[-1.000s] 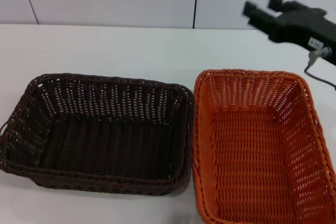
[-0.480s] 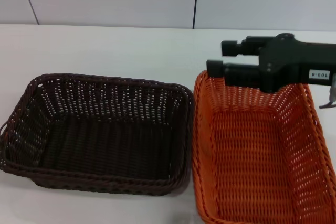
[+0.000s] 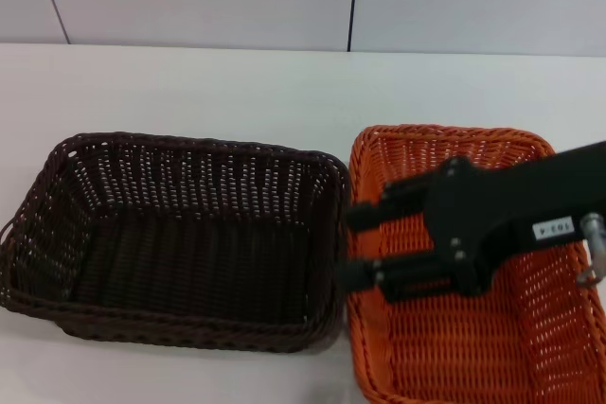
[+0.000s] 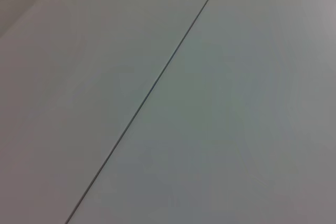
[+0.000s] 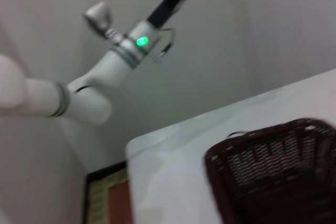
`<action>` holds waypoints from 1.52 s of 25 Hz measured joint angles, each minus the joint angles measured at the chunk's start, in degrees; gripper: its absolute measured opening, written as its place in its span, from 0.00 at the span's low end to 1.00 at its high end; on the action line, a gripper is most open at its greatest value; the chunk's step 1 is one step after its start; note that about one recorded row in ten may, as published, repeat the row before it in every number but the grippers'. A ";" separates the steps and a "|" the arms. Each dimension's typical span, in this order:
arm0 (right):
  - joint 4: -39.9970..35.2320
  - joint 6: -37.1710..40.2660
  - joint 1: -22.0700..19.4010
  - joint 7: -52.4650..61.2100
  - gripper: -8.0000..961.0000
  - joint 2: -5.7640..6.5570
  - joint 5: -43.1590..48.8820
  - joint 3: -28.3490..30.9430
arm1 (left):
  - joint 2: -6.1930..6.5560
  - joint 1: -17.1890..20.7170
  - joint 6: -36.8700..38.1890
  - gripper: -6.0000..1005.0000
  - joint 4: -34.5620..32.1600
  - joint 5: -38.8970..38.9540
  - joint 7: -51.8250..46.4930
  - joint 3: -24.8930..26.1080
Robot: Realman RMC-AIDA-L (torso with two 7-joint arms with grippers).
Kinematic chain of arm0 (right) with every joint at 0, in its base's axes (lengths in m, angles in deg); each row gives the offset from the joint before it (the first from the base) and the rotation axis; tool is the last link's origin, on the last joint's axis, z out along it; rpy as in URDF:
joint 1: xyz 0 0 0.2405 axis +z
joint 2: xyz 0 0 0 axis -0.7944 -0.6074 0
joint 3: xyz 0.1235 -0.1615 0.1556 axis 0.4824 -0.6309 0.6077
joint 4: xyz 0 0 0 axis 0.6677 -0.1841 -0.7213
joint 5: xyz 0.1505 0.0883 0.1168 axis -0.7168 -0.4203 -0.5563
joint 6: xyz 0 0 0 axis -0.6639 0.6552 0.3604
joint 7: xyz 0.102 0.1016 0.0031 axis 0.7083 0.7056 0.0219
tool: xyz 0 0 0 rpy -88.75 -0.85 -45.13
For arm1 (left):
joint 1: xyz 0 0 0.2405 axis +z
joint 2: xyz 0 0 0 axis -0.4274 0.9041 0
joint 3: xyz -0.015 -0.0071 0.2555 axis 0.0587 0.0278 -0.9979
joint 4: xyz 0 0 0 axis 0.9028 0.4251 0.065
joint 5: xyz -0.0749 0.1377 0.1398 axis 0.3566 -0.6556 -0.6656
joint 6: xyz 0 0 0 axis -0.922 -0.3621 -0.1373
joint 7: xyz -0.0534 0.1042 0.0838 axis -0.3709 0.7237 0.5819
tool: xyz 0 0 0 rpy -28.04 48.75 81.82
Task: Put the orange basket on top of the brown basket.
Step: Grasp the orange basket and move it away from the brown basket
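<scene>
Starting on the left: the brown basket [image 3: 175, 238] sits flat on the white surface [image 3: 237, 92], mouth up and nothing inside, long side running across my view. That suits it as the base, since an open, level top gives the other basket somewhere to nest or rest. My left arm isn't over the work at all; in the right wrist view I see the left arm [image 5: 105, 72] raised off beyond the surface's far corner, out of the way, and I cannot tell how its jaws stand. Its own camera shows only blank wall.

Moving right: the two rims are just beside each other, possibly touching along the near corner. So the carry looks short to me, a lift and a sideways shift.

Now the orange basket [image 3: 473, 366], also flat on the surface, turned so its long side runs away from me. My right gripper [image 3: 352, 245] reaches in from the right, hanging over the basket's left rim, the side next to the brown one. The jaws are apart, one finger above the other in the head view, holding nothing. I judge I'm lining up to pinch that rim wall. Whether the fingers straddle the rim yet, I cannot tell.
</scene>
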 joint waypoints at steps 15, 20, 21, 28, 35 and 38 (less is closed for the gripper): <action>0.04 -8.60 4.51 2.46 0.62 2.40 8.71 -5.27 | 0.01 -1.42 0.67 0.81 -0.13 0.15 1.11 0.00; 1.07 -8.80 6.54 3.47 0.61 5.59 8.90 -10.70 | 0.01 -1.89 0.85 0.81 -0.35 0.63 1.43 0.00; 0.99 -8.82 6.88 3.73 0.61 5.90 8.93 -11.35 | 0.01 -1.94 0.85 0.81 -0.35 0.65 1.43 0.00; -1.05 -8.92 9.51 5.09 0.61 6.62 14.37 -16.67 | 0.02 -1.53 0.65 0.81 0.00 2.01 1.47 0.00; -5.77 -8.87 12.20 5.38 0.60 6.74 15.92 -17.90 | 0.08 -1.26 0.37 0.81 0.23 2.80 1.49 0.00; -8.64 -8.80 13.40 5.27 0.59 6.35 17.82 -18.49 | 0.09 -1.26 0.33 0.81 0.24 2.90 1.50 0.00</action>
